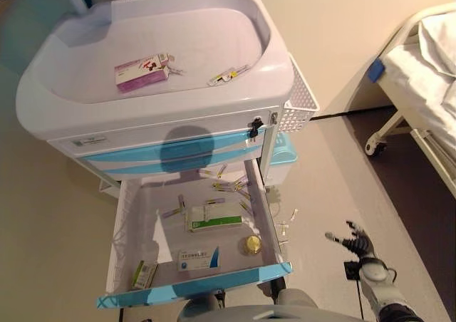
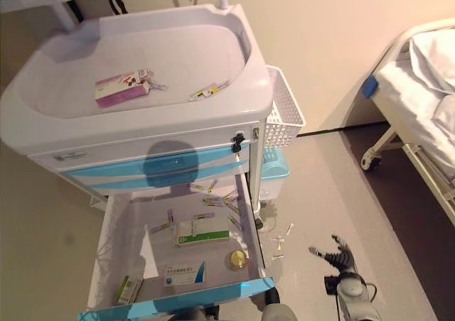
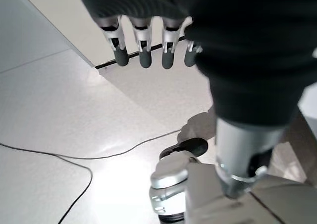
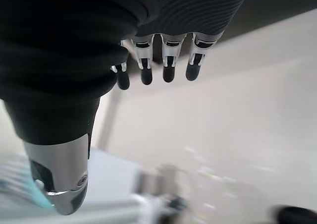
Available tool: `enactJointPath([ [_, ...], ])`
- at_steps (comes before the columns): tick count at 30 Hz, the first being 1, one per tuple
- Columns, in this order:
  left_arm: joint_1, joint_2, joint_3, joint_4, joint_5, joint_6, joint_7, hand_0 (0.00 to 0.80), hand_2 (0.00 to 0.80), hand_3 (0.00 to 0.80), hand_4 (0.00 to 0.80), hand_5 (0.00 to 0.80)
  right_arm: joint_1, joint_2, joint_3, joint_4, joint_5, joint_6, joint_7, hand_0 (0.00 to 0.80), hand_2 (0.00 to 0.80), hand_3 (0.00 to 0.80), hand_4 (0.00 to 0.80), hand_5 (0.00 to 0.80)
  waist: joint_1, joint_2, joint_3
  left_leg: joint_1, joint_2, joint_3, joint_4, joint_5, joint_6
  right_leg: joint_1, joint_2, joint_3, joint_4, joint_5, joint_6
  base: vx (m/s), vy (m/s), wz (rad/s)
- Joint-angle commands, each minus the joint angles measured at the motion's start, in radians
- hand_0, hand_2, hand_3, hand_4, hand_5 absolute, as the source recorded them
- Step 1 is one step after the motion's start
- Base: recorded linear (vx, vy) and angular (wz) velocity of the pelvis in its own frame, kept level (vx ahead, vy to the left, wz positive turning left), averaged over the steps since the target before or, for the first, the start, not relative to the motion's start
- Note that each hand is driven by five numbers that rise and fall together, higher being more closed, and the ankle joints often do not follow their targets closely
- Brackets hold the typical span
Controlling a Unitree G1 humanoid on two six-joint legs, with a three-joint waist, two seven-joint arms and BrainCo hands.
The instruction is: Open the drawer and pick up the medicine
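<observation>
Drawer open, medicine not yet picked up.
The green-and-white medicine box lies flat mid-drawer of the cart, among scattered vials. The right hand hangs beside the cart over the floor, fingers relaxed, empty; left hand likewise. Next: reach in, pinch the box.

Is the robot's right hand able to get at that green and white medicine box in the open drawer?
Probably yes. The right hand hangs open and empty beside the cart, the drawer is pulled out, and the green and white box lies uncovered, nothing over it.
</observation>
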Motion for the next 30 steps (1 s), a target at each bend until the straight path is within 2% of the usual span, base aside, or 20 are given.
enactJointPath([
  [1, -0.036, 0.033, -0.038, -0.036, -0.019, -0.022, 0.032, 0.0, 0.0, 0.0, 0.0, 0.0, -0.067, -0.005, 0.033, 0.004, -0.024, -0.008, -0.032, 0.0, 0.0, 0.0, 0.0, 0.0, -0.002, -0.043, 0.036, -0.049, -0.083, -0.023, 0.127, -0.132, 0.066, -0.102, -0.038, -0.038, 0.088, 0.038, 0.07, -0.075, -0.005, 0.02],
  [5, -0.045, 0.062, -0.105, -0.149, -0.018, -0.042, 0.039, 0.0, 0.0, 0.0, 0.0, 0.0, -0.097, 0.003, 0.076, 0.149, -0.036, 0.005, -0.028, 0.0, 0.0, 0.0, 0.0, 0.0, 0.002, -0.041, 0.086, -0.09, -0.086, -0.032, 0.156, -0.127, 0.065, -0.137, -0.04, -0.051, 0.118, 0.038, 0.066, -0.096, -0.007, 0.09],
  [7, -0.049, 0.07, -0.113, -0.17, -0.021, -0.043, 0.042, 0.0, 0.0, 0.0, 0.0, 0.0, -0.102, 0.002, 0.083, 0.15, -0.037, 0.006, -0.029, 0.0, 0.0, 0.0, 0.0, 0.0, 0.002, -0.042, 0.097, -0.102, -0.089, -0.036, 0.166, -0.126, 0.065, -0.148, -0.041, -0.054, 0.129, 0.036, 0.065, -0.081, -0.019, 0.09],
  [8, -0.066, 0.084, -0.127, -0.199, -0.028, -0.046, 0.046, 0.0, 0.0, 0.0, 0.0, 0.0, -0.114, 0.005, 0.097, 0.211, -0.039, 0.009, -0.03, 0.0, 0.0, 0.0, 0.0, 0.0, 0.005, -0.042, 0.12, -0.126, -0.09, -0.047, 0.186, -0.124, 0.063, -0.167, -0.046, -0.067, 0.156, 0.029, 0.062, -0.116, -0.034, 0.15],
  [14, -0.114, 0.141, -0.17, -0.321, -0.019, -0.057, 0.068, 0.0, 0.0, 0.0, 0.0, 0.0, -0.128, 0.007, 0.116, 0.23, -0.037, 0.011, -0.036, 0.0, 0.0, 0.0, 0.0, 0.0, 0.004, -0.036, 0.189, -0.237, -0.1, -0.081, 0.303, -0.128, 0.058, -0.251, -0.075, -0.094, 0.273, 0.0, 0.045, -0.125, -0.029, 0.29],
  [20, -0.106, 0.191, -0.188, -0.433, -0.006, -0.062, 0.068, 0.0, 0.0, 0.0, 0.0, 0.0, -0.126, 0.001, 0.113, 0.239, -0.03, 0.01, -0.04, 0.0, 0.0, 0.0, 0.0, 0.0, 0.006, -0.024, 0.197, -0.325, -0.105, -0.104, 0.406, -0.148, 0.051, -0.316, -0.09, -0.111, 0.36, -0.034, 0.028, -0.059, -0.031, 0.28],
  [21, -0.099, 0.209, -0.194, -0.484, -0.004, -0.062, 0.065, 0.0, 0.0, 0.0, 0.0, 0.0, -0.132, -0.004, 0.111, 0.25, -0.027, 0.009, -0.039, 0.0, 0.0, 0.0, 0.0, 0.0, 0.007, -0.015, 0.203, -0.354, -0.105, -0.11, 0.444, -0.158, 0.051, -0.343, -0.094, -0.113, 0.404, -0.049, 0.022, -0.04, -0.009, 0.06],
  [22, -0.099, 0.209, -0.194, -0.484, -0.004, -0.062, 0.065, 0.0, 0.0, 0.0, 0.0, 0.0, -0.132, -0.004, 0.111, 0.25, -0.027, 0.009, -0.039, 0.0, 0.0, 0.0, 0.0, 0.0, 0.007, -0.015, 0.203, -0.355, -0.105, -0.11, 0.444, -0.158, 0.051, -0.343, -0.094, -0.113, 0.404, -0.049, 0.022, -0.088, -0.024, 0.08],
  [24, -0.092, 0.244, -0.207, -0.568, 0.009, -0.063, 0.056, 0.0, 0.0, 0.0, 0.0, 0.0, -0.139, -0.017, 0.108, 0.248, -0.029, 0.008, -0.044, 0.0, 0.0, 0.0, 0.0, 0.0, 0.007, -0.006, 0.213, -0.396, -0.104, -0.114, 0.499, -0.174, 0.048, -0.382, -0.1, -0.117, 0.459, -0.073, 0.014, -0.061, -0.02, 0.1],
  [25, -0.092, 0.244, -0.206, -0.569, 0.009, -0.062, 0.055, 0.0, 0.0, 0.0, 0.0, 0.0, -0.139, -0.017, 0.108, 0.248, -0.029, 0.008, -0.044, 0.0, 0.0, 0.0, 0.0, 0.0, 0.007, -0.006, 0.209, -0.399, -0.104, -0.115, 0.496, -0.17, 0.048, -0.385, -0.099, -0.117, 0.455, -0.069, 0.014, -0.035, -0.017, 0.17],
  [26, -0.085, 0.269, -0.206, -0.63, 0.014, -0.067, 0.047, 0.0, 0.0, 0.0, 0.0, 0.0, -0.138, -0.026, 0.105, 0.245, -0.031, 0.008, -0.043, 0.0, 0.0, 0.0, 0.0, 0.0, 0.005, -0.002, 0.214, -0.416, -0.102, -0.115, 0.521, -0.181, 0.045, -0.402, -0.101, -0.117, 0.483, -0.082, 0.012, -0.024, -0.011, 0.13],
  [30, -0.068, 0.297, -0.191, -0.708, 0.004, -0.068, 0.035, 0.0, 0.0, 0.0, 0.0, 0.0, -0.138, -0.031, 0.106, 0.252, -0.035, 0.009, -0.038, 0.0, 0.0, 0.0, 0.0, 0.0, 0.007, 0.001, 0.213, -0.44, -0.1, -0.116, 0.552, -0.192, 0.045, -0.426, -0.103, -0.116, 0.509, -0.093, 0.009, -0.005, -0.004, 0.02],
])
